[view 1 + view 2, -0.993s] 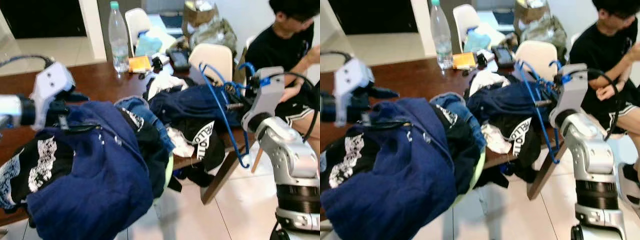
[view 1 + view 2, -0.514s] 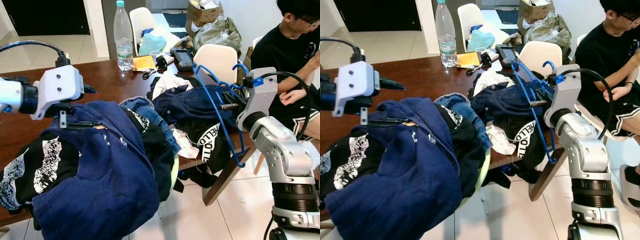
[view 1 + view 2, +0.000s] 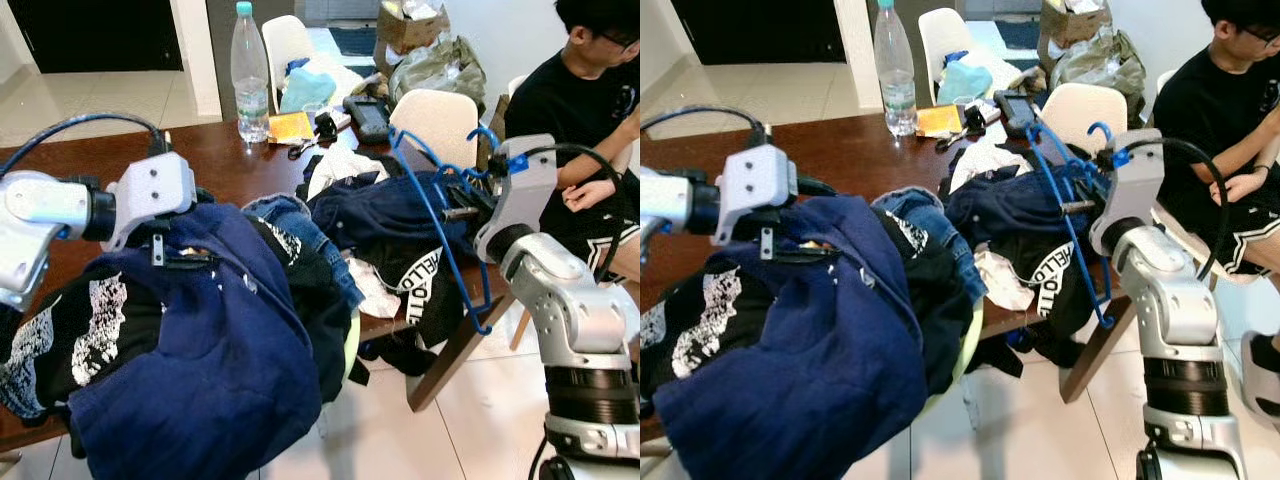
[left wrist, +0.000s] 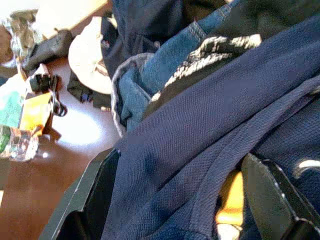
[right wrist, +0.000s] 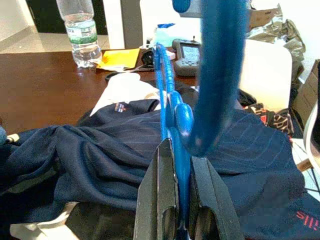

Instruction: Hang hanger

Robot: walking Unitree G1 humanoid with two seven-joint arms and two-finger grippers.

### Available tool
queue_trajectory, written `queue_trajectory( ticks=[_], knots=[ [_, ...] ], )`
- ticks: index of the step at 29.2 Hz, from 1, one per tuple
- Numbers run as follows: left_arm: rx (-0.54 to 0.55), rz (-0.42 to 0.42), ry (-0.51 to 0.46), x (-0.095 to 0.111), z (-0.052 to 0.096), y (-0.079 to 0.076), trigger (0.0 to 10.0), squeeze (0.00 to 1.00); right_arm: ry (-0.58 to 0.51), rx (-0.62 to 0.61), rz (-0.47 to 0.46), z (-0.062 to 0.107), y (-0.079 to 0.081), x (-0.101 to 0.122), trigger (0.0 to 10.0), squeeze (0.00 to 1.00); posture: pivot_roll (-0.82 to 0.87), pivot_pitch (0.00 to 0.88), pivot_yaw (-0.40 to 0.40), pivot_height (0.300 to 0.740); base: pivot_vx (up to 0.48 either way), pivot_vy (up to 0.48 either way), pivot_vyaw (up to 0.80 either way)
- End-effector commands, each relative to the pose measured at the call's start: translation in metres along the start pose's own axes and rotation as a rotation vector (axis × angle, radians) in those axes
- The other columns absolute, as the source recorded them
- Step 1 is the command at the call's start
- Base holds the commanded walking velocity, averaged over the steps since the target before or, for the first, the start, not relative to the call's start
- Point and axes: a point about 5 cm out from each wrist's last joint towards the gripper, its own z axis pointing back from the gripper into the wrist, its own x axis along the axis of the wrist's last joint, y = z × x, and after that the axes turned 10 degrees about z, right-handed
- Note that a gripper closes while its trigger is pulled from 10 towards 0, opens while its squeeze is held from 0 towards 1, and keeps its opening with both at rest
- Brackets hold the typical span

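A blue plastic hanger stands upright at the table's right end, over a dark navy garment. My right gripper is shut on the hanger's neck, with the hook rising just in front of the fingers. My left gripper is open, its two black fingers straddling a fold of a big navy blue garment that tops the clothes pile at the near left. One black finger sticks out past the white wrist housing.
A brown wooden table carries the heap of clothes, a water bottle, a yellow packet and a black handset. A person in black sits at the right. White chairs stand behind. Tiled floor lies below.
My left arm has swung right and onto the navy garment, which now lies between its fingers. The right gripper keeps the hanger in place. The camera has shifted slightly.
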Motion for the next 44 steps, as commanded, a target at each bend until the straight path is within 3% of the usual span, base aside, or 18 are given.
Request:
queue_trajectory(
  ticks=[1,2,4,5,14,15,21,25,27,29,30,33,38,40,41,43,44],
  knots=[
    [-0.005,0.003,0.010,-0.004,-0.006,-0.002,9.5,0.00,0.005,-0.020,0.004,0.003,-0.004,-0.001,10.0,0.00,0.04,0.112,-0.007,0.740,0.000,0.000,0.00],
    [-0.005,0.010,0.017,-0.008,-0.009,-0.004,2.5,0.00,0.007,-0.022,0.004,0.004,-0.005,-0.002,10.0,0.00,0.04,0.116,-0.007,0.740,0.000,0.000,0.00],
    [-0.005,0.010,0.017,-0.008,-0.009,-0.004,2.5,0.00,0.007,-0.022,0.004,0.004,-0.005,-0.002,10.0,0.00,0.04,0.116,-0.007,0.740,0.000,0.000,0.00],
    [-0.007,0.023,0.021,-0.012,-0.011,-0.006,0.0,0.00,0.008,-0.023,0.004,0.004,-0.005,-0.002,10.0,0.00,0.04,0.117,-0.008,0.740,0.000,0.000,0.00],
    [0.005,0.022,0.025,-0.018,-0.012,-0.006,0.0,0.00,0.012,-0.025,0.003,0.005,-0.005,-0.003,10.0,0.00,0.04,0.120,-0.006,0.740,0.000,0.000,0.00],
    [0.050,0.006,-0.013,-0.009,-0.009,0.002,0.0,0.00,0.012,-0.025,0.001,0.005,-0.004,-0.003,10.0,0.00,0.04,0.122,-0.005,0.740,0.000,0.000,0.00],
    [0.127,-0.017,-0.080,0.004,-0.006,0.016,0.0,0.00,0.013,-0.025,-0.001,0.005,-0.003,-0.004,10.0,0.00,0.05,0.122,-0.004,0.740,0.000,0.000,0.00],
    [0.266,-0.030,-0.233,0.031,0.004,0.036,0.0,0.00,0.011,-0.026,-0.005,0.004,-0.002,-0.004,10.0,0.00,0.06,0.120,-0.002,0.740,0.000,0.000,0.00],
    [0.266,-0.030,-0.233,0.031,0.004,0.036,0.0,0.00,0.011,-0.026,-0.005,0.004,-0.002,-0.004,10.0,0.00,0.06,0.120,-0.002,0.740,0.000,0.000,0.00],
    [0.336,-0.019,-0.404,0.062,0.015,0.050,0.0,0.00,0.009,-0.028,-0.010,0.003,-0.002,-0.004,10.0,0.00,0.06,0.117,0.001,0.740,0.000,0.000,0.00],
    [0.336,-0.019,-0.404,0.062,0.015,0.050,0.0,0.00,0.009,-0.028,-0.010,0.003,-0.002,-0.004,10.0,0.00,0.06,0.117,0.001,0.740,0.000,0.000,0.00],
    [0.330,0.020,-0.626,0.101,0.028,0.058,0.0,0.00,-0.002,-0.042,-0.021,0.002,-0.002,-0.004,10.0,0.00,0.06,0.112,0.004,0.740,0.000,0.000,0.00],
    [0.270,0.050,-0.736,0.120,0.032,0.056,0.0,0.00,-0.026,-0.060,-0.038,0.001,-0.004,-0.001,10.0,0.00,0.07,0.109,0.008,0.740,0.000,0.000,0.00],
    [0.259,0.058,-0.756,0.122,0.032,0.056,0.4,0.00,-0.043,-0.069,-0.048,0.001,-0.005,0.002,10.0,0.00,0.07,0.106,0.011,0.740,0.000,0.000,0.00],
    [0.250,0.067,-0.773,0.125,0.033,0.056,1.4,0.00,-0.063,-0.079,-0.058,0.001,-0.006,0.004,10.0,0.00,0.07,0.103,0.013,0.740,0.000,0.000,0.00],
    [0.250,0.067,-0.773,0.125,0.033,0.056,1.4,0.00,-0.063,-0.079,-0.058,0.001,-0.006,0.004,10.0,0.00,0.07,0.103,0.013,0.740,0.000,0.000,0.00],
    [0.247,0.082,-0.795,0.129,0.034,0.057,2.7,0.00,-0.083,-0.090,-0.070,0.001,-0.007,0.007,10.0,0.00,0.07,0.101,0.015,0.740,0.000,0.000,0.00]
  ],
)
